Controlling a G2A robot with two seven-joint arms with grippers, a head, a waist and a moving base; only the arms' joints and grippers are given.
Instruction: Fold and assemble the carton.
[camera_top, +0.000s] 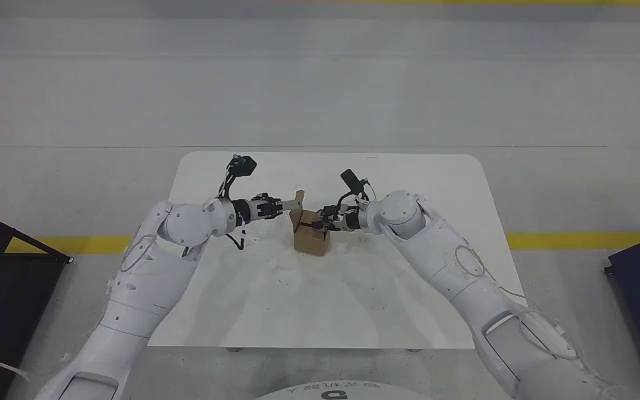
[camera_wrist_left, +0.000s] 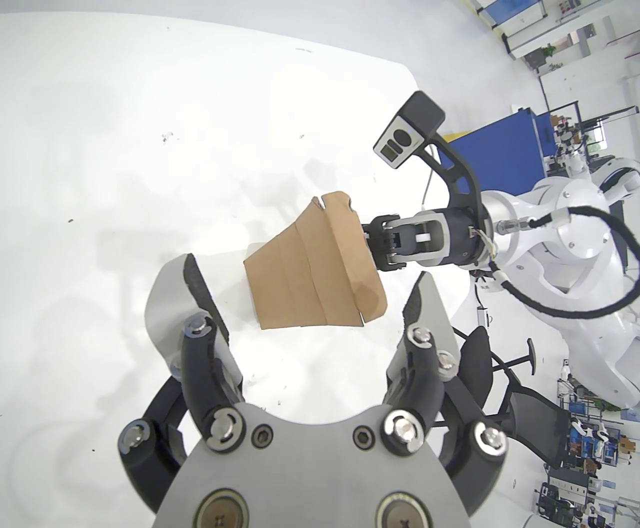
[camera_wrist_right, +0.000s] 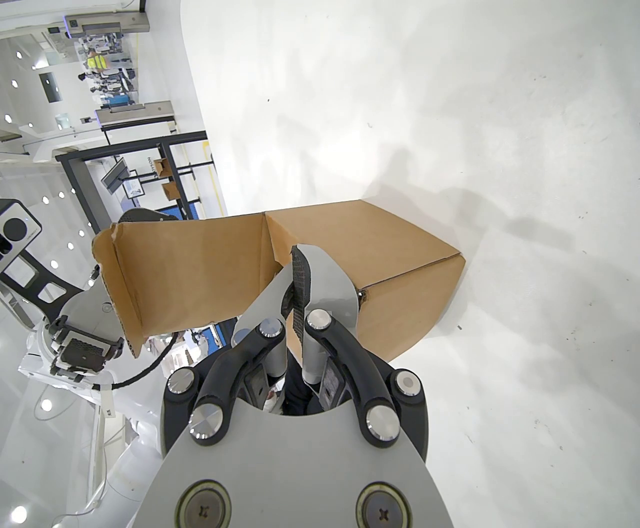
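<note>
A small brown carton (camera_top: 312, 240) stands on the white table (camera_top: 420, 290) near its middle, with one flap (camera_top: 298, 197) raised. My right gripper (camera_top: 320, 221) is at the carton's open top. In the right wrist view it (camera_wrist_right: 302, 260) is shut on the carton's (camera_wrist_right: 400, 265) wall beside an inner corner. My left gripper (camera_top: 283, 207) hovers just beside the raised flap. The left wrist view shows its fingers (camera_wrist_left: 200, 290) spread open with the carton (camera_wrist_left: 310, 280) a little ahead of them, untouched, and the right gripper (camera_wrist_left: 387, 245) behind it.
Bare table top surrounds the carton on all sides. Past the table edge in the left wrist view are a blue cabinet (camera_wrist_left: 505, 140) and a black office chair (camera_wrist_left: 480, 360). A yellow floor line (camera_top: 560, 240) runs beside the table.
</note>
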